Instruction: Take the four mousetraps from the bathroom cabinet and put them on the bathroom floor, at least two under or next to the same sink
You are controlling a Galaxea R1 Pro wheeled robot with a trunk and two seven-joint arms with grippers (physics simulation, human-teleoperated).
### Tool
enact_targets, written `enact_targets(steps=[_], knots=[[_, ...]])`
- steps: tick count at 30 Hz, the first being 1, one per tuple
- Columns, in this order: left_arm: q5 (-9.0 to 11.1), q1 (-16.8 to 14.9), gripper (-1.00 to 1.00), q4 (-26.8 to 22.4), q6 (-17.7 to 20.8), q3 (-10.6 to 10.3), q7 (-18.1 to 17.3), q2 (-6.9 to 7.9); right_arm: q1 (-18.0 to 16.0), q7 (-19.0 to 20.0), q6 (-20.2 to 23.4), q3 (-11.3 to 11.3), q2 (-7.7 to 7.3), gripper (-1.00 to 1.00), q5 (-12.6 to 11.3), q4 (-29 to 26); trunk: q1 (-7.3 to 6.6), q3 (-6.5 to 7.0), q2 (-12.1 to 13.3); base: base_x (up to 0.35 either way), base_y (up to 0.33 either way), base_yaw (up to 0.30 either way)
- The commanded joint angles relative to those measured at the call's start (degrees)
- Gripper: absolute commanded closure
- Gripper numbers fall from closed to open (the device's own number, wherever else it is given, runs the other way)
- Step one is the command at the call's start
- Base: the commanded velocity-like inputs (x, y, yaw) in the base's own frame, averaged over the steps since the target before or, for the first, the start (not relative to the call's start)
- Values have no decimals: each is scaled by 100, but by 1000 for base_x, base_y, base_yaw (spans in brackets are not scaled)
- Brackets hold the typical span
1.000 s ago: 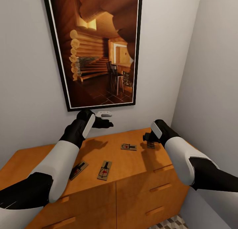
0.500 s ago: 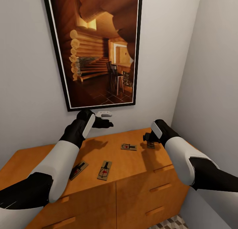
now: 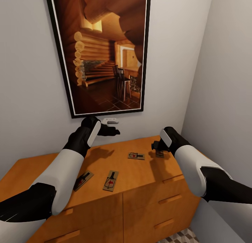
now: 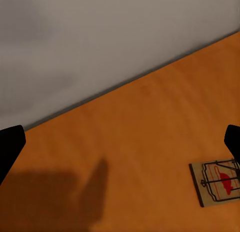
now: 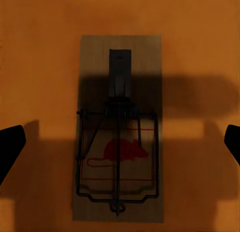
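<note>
Four mousetraps lay on the orange-brown top of the cabinet (image 3: 147, 201): one near the front-left (image 3: 83, 180), one near the front middle (image 3: 111, 180), one further back at the centre (image 3: 136, 155), and one at the back right (image 3: 159, 153), directly beneath the right hand (image 3: 156, 146). The right arm reached forward with its wrist bent down, so that hand pointed at the trap below it; in the right wrist view its two dark fingertips (image 5: 10, 147) stood wide apart on either side of that mousetrap (image 5: 119, 127), above it and not touching. The left arm stretched forward over the back of the cabinet, its left hand (image 3: 111, 131) raised near the grey wall, below a framed picture (image 3: 101, 50). In the left wrist view its fingertips (image 4: 10, 144) were spread, holding nothing, with a mousetrap (image 4: 216, 181) beside one tip.
</note>
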Motion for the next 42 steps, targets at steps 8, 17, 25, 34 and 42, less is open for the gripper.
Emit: enact_targets(steps=[8, 17, 25, 34, 42], knots=[[8, -4, -100, -4, 22, -3, -1, 1, -3, -63, 13, -35, 8, -100, -64, -8, 0, -7, -4, 0, 0, 0], [8, -4, -100, 3, 22, -3, 2, 3, -3, -61, 16, -37, 16, -100, -61, -8, 0, -7, -4, 0, 0, 0], [8, -4, -100, -1, 22, -3, 2, 2, -3, -63, 9, -38, 13, -100, -58, -7, 0, -7, -4, -43, 0, 0], [8, -4, -100, 2, 22, -3, 3, 4, -3, -69, 8, -38, 6, -100, -58, -7, 0, -7, -4, -60, 0, 0], [8, -4, -100, 4, 22, -3, 3, 8, -3, -71, 7, -38, 2, -100, -57, -7, 0, -7, -4, -11, 0, 0]])
